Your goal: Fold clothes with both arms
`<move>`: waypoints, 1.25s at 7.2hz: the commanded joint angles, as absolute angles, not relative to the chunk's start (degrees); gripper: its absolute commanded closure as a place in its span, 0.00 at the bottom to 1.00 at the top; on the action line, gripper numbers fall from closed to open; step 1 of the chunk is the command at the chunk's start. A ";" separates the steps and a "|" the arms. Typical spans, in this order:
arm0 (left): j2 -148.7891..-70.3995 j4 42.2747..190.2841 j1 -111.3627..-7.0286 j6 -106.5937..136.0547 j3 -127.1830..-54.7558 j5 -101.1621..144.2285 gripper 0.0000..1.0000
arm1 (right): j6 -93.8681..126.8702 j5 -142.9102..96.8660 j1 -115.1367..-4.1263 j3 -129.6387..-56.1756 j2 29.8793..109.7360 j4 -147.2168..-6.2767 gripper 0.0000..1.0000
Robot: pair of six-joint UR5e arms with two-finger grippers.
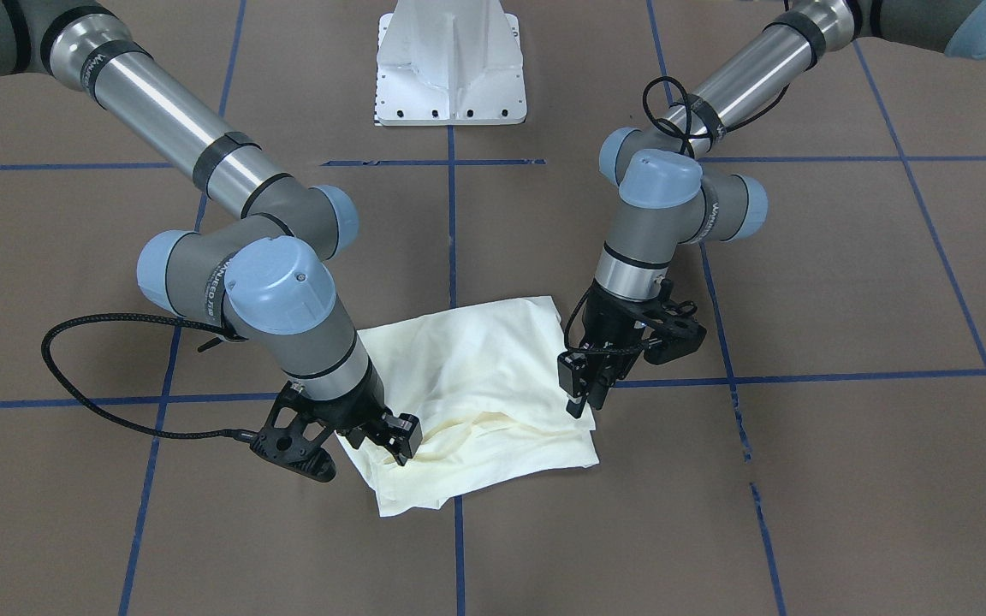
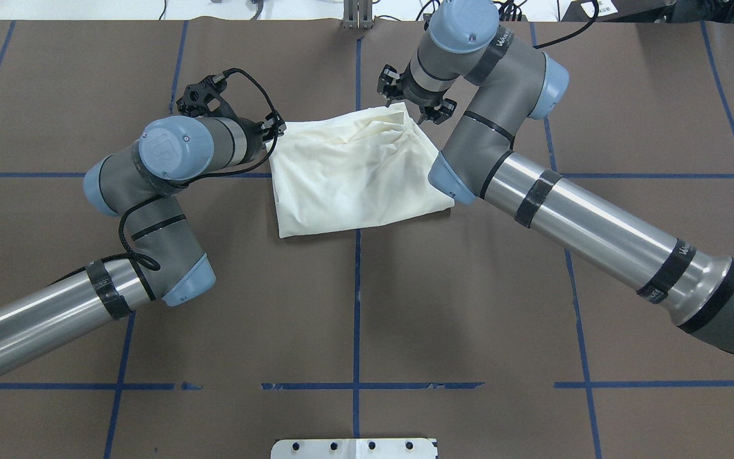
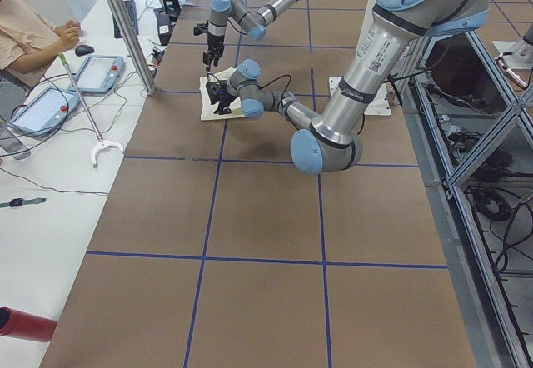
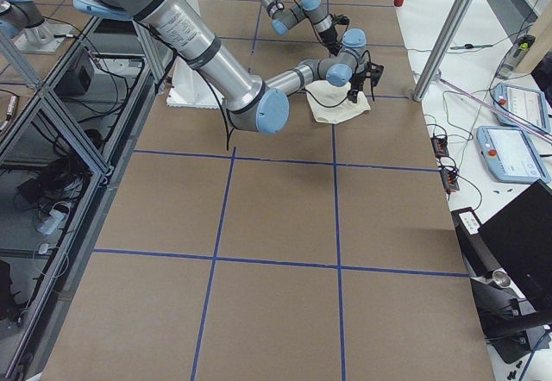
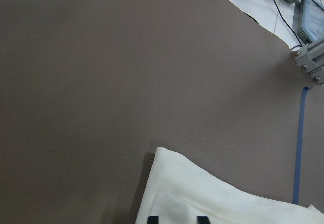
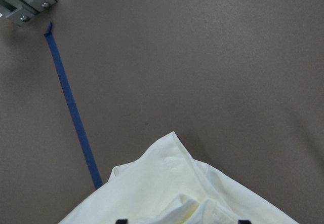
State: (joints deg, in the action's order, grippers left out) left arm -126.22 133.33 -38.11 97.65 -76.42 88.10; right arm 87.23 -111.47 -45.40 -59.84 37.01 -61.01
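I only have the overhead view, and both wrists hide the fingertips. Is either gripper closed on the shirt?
Observer: Right wrist view: the right gripper has its fingertips wide apart, the shirt bunched between them.
Operator: And the left?
Observer: Left wrist view: the left gripper has its tips apart too, a narrower gap, over flat cloth.
Operator: Anyone nearby?
Observer: Left side view: a person is at the white bench.

Blue tape lines (image 2: pixel 356 319) grid the brown tabletop (image 2: pixel 469 306), and beside it a white side bench (image 3: pixel 58 235) carries a tablet (image 3: pixel 98 72), a wristwatch (image 3: pixel 17 203) and a red cylinder (image 3: pixel 21 325).
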 commanded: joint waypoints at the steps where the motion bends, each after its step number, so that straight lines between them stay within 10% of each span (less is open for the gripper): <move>1: -125.95 137.70 -40.59 97.56 -77.34 89.37 0.50 | 87.36 -111.45 -45.53 -62.29 38.39 -60.91 0.00; 2: -126.03 137.81 -40.26 97.65 -77.34 90.43 0.52 | 87.80 -111.27 -43.70 -67.01 41.98 -60.73 0.03; 3: -125.86 137.90 -40.25 97.73 -77.52 90.53 0.64 | 92.15 -109.53 -40.03 -69.41 43.23 -60.82 0.99; 9: -124.19 137.99 -39.99 97.73 -78.66 90.53 0.67 | 89.39 -101.17 -35.77 -56.14 33.45 -58.30 1.00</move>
